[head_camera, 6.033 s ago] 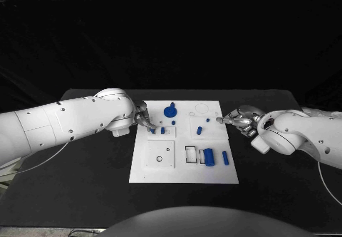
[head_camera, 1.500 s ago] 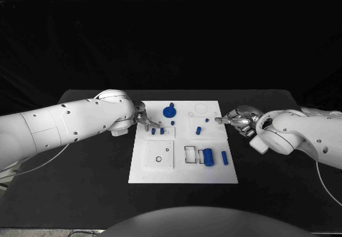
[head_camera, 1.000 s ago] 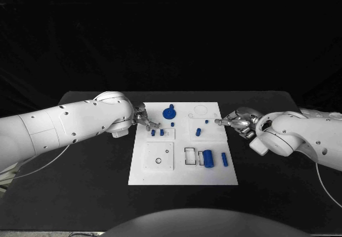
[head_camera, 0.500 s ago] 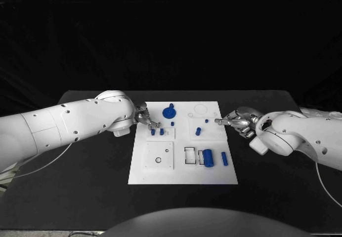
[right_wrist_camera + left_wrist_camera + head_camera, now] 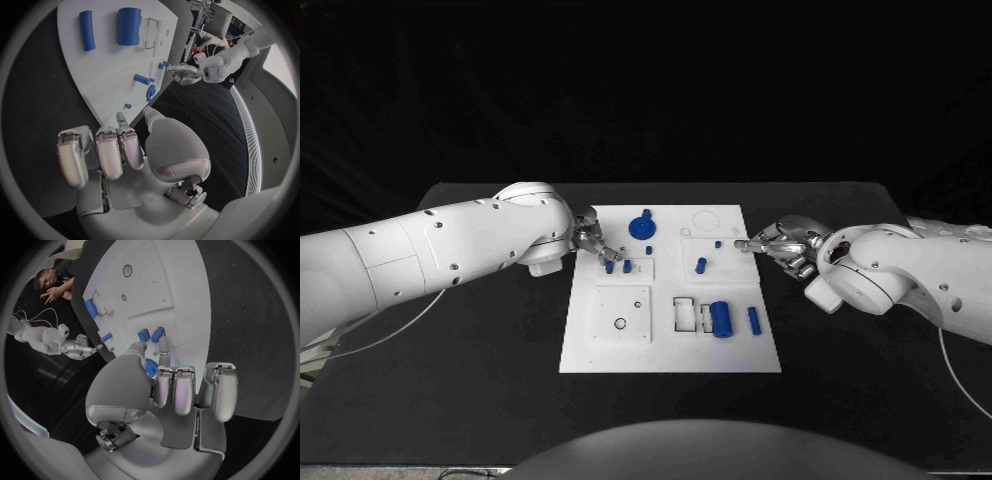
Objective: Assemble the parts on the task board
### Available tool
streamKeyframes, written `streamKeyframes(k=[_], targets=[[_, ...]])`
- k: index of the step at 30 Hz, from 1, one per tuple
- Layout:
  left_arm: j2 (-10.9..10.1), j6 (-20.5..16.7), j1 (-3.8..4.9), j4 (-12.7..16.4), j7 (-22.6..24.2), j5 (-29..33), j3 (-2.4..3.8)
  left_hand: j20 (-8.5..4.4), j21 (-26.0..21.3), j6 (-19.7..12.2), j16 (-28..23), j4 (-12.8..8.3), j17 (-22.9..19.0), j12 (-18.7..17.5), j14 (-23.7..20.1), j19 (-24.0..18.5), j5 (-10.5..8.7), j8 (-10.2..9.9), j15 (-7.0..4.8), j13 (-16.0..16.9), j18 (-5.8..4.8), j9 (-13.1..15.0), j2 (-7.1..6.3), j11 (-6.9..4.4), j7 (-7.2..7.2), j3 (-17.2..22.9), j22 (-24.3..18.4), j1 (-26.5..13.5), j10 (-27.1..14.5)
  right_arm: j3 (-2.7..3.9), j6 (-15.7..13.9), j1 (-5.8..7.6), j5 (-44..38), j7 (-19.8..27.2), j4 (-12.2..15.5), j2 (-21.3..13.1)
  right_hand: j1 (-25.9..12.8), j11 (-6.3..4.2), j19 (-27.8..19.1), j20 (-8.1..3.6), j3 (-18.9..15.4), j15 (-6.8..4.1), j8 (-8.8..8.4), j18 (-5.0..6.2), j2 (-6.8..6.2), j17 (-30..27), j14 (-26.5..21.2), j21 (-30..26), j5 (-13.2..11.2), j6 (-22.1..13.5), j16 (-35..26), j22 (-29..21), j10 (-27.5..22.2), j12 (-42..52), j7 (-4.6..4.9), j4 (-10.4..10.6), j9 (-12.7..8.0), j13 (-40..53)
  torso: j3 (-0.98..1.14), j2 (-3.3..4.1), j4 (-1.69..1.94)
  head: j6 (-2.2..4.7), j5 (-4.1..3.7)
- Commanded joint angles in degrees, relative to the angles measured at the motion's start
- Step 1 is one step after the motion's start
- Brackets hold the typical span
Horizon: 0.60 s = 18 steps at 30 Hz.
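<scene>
Little is differing from half a second ago: the board, the parts and both arms are sitting where they were, and against the frame of six seconds ago the left hand is showing only a slight shift to the right and away from the robot.

Nearest the robot, the task board [image 5: 669,350] is lying flat on the matte black table [image 5: 459,380] as a smooth white rectangular plate. On its near right part, a thick blue cylinder [image 5: 721,319] is lying beside a slim blue bar [image 5: 753,320], both apart from each other, next to a rectangular cut-out [image 5: 687,313]. A square inset with a small round hole [image 5: 620,323] is sitting on the near left.

Further back, two short blue pegs [image 5: 617,267] are standing side by side, with a small blue pin [image 5: 701,266] to their right. The left hand [image 5: 593,243] is hovering at the board's left edge just beside the pegs; its silver fingers [image 5: 175,390] are curling inward with nothing between them. The right hand [image 5: 782,245] is resting at the board's right edge, its fingers [image 5: 106,150] likewise curling in and holding nothing.

Farthest off, a round blue knob [image 5: 643,226] is sitting near the board's far edge.
</scene>
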Motion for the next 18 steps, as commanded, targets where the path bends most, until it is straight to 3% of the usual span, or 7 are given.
streamKeyframes(k=[1, 18], targets=[[0.12, 2.04, 0.02, 0.06, -0.32, -0.16, 0.02, -0.57, 0.14, -0.35, 0.15, -0.04, 15.10, 0.35, 5.96, 6.02, 0.27, -0.20, -0.06, 15.07, -0.43, -0.07, 0.01, 0.20, -0.08, 0.47, 15.09, 0.60, 6.06, -0.01, 0.69, -0.04, -0.19, 0.04, 0.05, 0.03, 0.05, 0.39, 6.00, 0.59, -0.28, 0.52, 0.29, -0.38, 0.59, 15.06, 5.97, 0.26, 0.26, -0.34, 0.23, 15.10, 6.01, 0.16, 0.36, 0.27, 0.09, 15.07, 0.02, -0.01, 0.01, 0.03, -0.03], [0.34, 3.22, 0.01, -0.02, -0.74, -0.15, 0.02, -0.63, 0.14, -0.21, 0.15, -0.07, 15.10, 0.35, 5.96, 6.02, -2.22, -0.16, -0.21, 15.07, -0.43, -0.22, 0.73, 0.04, -0.23, 1.42, 15.09, 3.15, 6.06, -0.01, 0.69, -0.04, -0.19, -0.05, 0.02, 0.03, 0.05, 0.39, 6.00, 0.59, -0.28, 0.52, 0.29, -0.38, 0.59, 15.06, 5.97, 0.26, 0.26, -0.34, 0.23, 15.10, 6.01, 0.16, 0.36, 0.27, 0.09, 15.07, -0.02, 0.02, 0.02, 0.05, -0.12]])
